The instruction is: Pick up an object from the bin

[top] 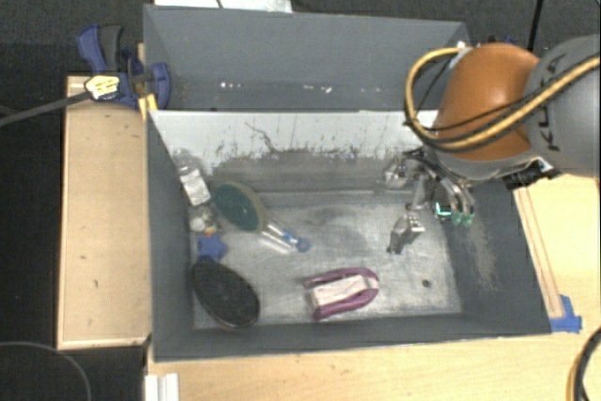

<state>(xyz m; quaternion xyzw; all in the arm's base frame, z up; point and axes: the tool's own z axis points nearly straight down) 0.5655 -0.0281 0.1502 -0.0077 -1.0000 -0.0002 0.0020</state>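
lying down-left of arm (488, 99), purple packet (340, 289)

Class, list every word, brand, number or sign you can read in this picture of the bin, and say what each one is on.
"KU": dark letters on the robot's grey arm; any rest of the word is hidden from view.
Purple and white packet on the bin floor: any print is too blurred to read.
Small pale bottle by the left wall: nothing on it can be read.
Nothing else legible.
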